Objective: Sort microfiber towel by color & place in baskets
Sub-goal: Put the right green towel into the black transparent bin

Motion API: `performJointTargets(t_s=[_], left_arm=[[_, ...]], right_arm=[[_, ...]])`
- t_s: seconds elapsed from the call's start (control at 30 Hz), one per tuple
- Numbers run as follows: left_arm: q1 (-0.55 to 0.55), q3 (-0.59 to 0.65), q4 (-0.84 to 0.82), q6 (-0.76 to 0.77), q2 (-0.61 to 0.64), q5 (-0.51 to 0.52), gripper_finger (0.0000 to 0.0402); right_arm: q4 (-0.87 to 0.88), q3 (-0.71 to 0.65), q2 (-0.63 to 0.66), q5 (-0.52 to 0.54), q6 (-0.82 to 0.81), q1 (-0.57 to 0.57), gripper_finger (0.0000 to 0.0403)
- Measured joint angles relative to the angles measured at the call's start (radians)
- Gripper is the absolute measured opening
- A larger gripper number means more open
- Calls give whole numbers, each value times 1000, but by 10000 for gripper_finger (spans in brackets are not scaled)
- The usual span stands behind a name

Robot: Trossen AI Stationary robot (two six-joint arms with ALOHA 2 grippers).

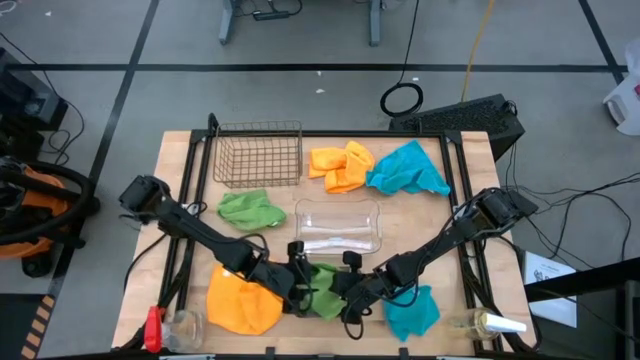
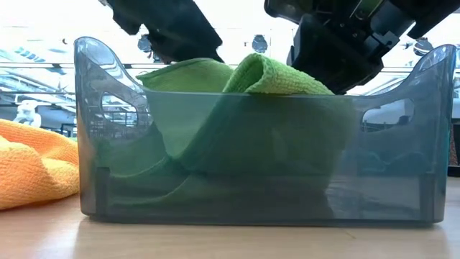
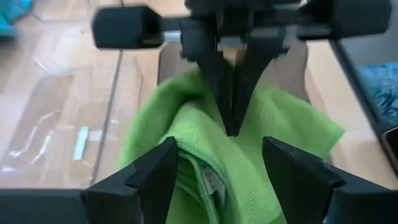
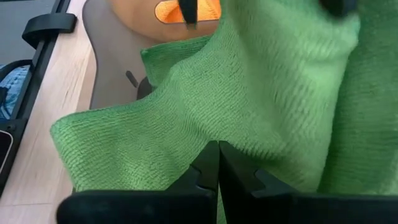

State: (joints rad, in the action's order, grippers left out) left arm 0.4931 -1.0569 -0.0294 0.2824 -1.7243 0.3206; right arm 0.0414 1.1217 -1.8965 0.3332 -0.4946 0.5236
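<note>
Looked like fuzzy ribbed microfiber on the green cloth (image 4: 186, 124), smooth see-through grey plastic on the tray (image 2: 402, 180), thin metal wire on the basket (image 1: 258, 155), matt pale wood tabletop (image 1: 180, 175).

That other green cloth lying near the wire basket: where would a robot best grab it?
The green cloth lies crumpled and low on the table, beside the wire basket. Probably best to come straight down and pinch a raised fold near its middle, since nothing covers it from above.

A clear container with a red top (image 1: 153, 328) lies at the tabletop's (image 1: 180, 160) near left corner. A coiled black cable (image 1: 401, 99) rests on the floor beyond.
</note>
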Motion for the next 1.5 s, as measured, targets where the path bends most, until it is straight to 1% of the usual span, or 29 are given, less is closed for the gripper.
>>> performJointTargets(t_s=[0.2, 0.43, 0.53, 0.6, 0.83, 1.0, 1.1, 1.27, 1.37, 1.43, 1.5], left_arm=[[0, 0, 17, 0, -59, -3, 240], [-18, -2, 87, -8, -151, -52, 240], [-22, -6, 92, -9, -171, -54, 240], [-24, -3, 81, 6, -181, -73, 240], [-20, -1, 70, 3, -169, -84, 240], [-15, 0, 68, 0, -142, -84, 240], [-13, 0, 76, 0, -125, -84, 240], [-10, 0, 74, 0, -85, -84, 240], [-1, 0, 55, 16, -31, -88, 240], [11, 0, 37, 28, 21, -90, 240], [26, 0, 23, 35, 75, -92, 240]], right_arm=[[-6, 0, 15, -2, 8, 6, 0], [-16, 0, 71, 3, 35, 15, 0], [-16, 0, 83, 4, 39, 18, 0], [-17, 0, 85, 7, 39, 18, 0], [-11, 0, 85, 11, 52, 22, 0], [3, 0, 85, 29, 102, 22, 0], [6, 0, 82, 32, 212, 22, 0], [-1, 0, 81, 35, 574, 21, 0], [-29, 0, 81, 78, 778, 14, 0], [-58, 0, 81, 116, 859, 3, 0], [-91, 3, 81, 120, 901, -15, 0]])
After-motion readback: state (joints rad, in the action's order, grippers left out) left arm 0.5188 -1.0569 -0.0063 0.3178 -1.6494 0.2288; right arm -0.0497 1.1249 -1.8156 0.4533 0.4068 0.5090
